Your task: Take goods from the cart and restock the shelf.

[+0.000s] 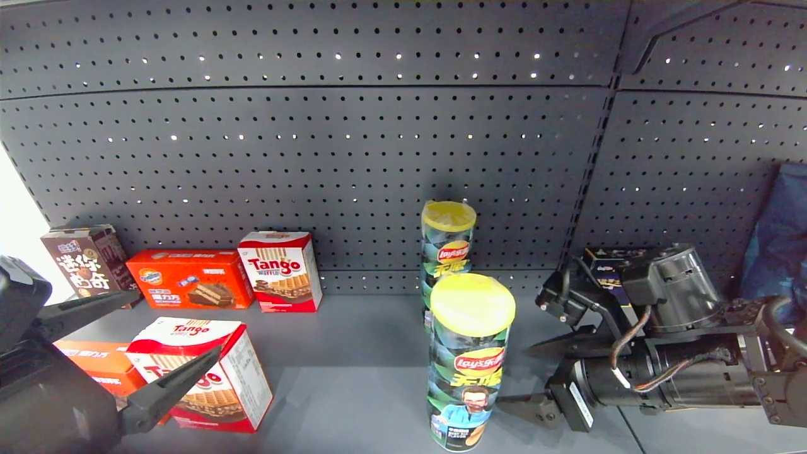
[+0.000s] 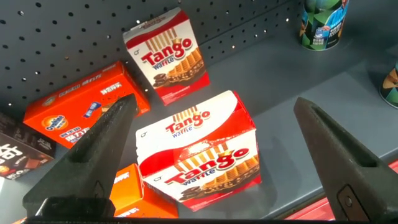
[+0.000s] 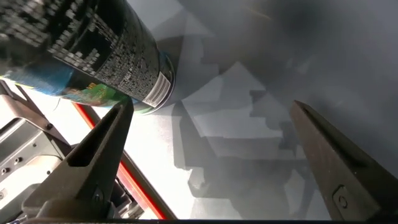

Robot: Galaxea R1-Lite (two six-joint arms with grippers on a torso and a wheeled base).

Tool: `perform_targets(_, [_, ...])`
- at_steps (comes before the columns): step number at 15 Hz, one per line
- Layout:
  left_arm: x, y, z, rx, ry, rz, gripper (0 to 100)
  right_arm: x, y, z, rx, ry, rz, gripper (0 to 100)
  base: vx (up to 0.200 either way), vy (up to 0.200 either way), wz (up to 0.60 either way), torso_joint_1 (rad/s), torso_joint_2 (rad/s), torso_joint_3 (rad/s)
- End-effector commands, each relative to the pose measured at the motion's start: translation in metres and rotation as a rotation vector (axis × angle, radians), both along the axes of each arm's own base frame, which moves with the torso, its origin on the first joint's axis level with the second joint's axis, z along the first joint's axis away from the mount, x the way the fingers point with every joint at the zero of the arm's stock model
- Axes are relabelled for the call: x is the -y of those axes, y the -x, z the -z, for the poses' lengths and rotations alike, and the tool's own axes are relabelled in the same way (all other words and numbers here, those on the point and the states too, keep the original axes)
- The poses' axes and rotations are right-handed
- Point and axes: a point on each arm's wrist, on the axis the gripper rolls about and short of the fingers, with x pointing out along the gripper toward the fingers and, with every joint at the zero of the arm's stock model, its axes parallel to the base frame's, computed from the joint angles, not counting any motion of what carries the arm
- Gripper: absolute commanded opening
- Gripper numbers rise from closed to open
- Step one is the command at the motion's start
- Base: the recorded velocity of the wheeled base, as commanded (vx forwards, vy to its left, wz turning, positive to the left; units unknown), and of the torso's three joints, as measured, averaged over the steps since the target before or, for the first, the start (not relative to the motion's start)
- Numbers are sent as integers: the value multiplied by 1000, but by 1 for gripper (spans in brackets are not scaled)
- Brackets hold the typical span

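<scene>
Head view: two upright chip cans (image 1: 448, 246) (image 1: 470, 362)

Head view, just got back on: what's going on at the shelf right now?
Both arms are at the grey metal shelf, neither holding anything. The right gripper is open just beside the front tall chip can with the yellow lid, which stands upright ahead of a second matching can. The left gripper is open over the front red-and-white wafer box, near the shelf's front edge.
</scene>
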Motion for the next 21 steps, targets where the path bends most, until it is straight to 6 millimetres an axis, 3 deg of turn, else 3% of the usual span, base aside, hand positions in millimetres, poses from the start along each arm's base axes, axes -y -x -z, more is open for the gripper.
perform_targets(1, [0,0,0,1,0,-2,100,-2,1,1,0,0,-8,100,0,0,0,0,0,0])
perform_targets(8, [0,0,-1,4,1,-3,100,1,4,-2,10,-8,-5,100,0,0,0,0,0,0])
perform_targets(10, [-1,1,-1,7,3,-8,100,12,11,-14,46,-38,17,100,0,0,0,0,0,0])
perform_targets(11, [-4,5,-4,24,25,-28,100,32,20,-30,104,-77,66,100,0,0,0,0,0,0])
perform_targets(12, [-9,11,-8,60,39,-59,100,61,38,-55,210,-138,142,100,0,0,0,0,0,0])
perform_targets(13, [-11,14,-10,75,42,-71,100,71,46,-62,250,-157,172,100,0,0,0,0,0,0])
perform_targets(14, [-17,28,-15,137,52,-105,100,105,77,-76,370,-191,298,100,0,0,0,0,0,0])
perform_targets(15, [-20,35,-16,161,57,-114,100,117,92,-76,412,-193,360,100,0,0,0,0,0,0])
perform_targets(16, [-23,49,-11,193,62,-129,100,131,115,-69,471,-195,453,100,0,0,0,0,0,0])
perform_targets(17, [-27,65,1,220,55,-150,100,147,152,-53,550,-203,616,100,0,0,0,0,0,0])
perform_targets(18, [-28,71,8,230,46,-157,100,151,164,-43,571,-201,685,100,0,0,0,0,0,0])
perform_targets(19, [-32,89,37,240,34,-160,100,158,190,-14,631,-182,856,100,0,0,0,0,0,0])
perform_targets(20, [-32,93,44,238,34,-160,100,158,197,-8,650,-181,881,100,0,0,0,0,0,0])
perform_targets(21, [-34,102,63,241,34,-163,100,158,213,11,681,-178,923,100,0,0,0,0,0,0])
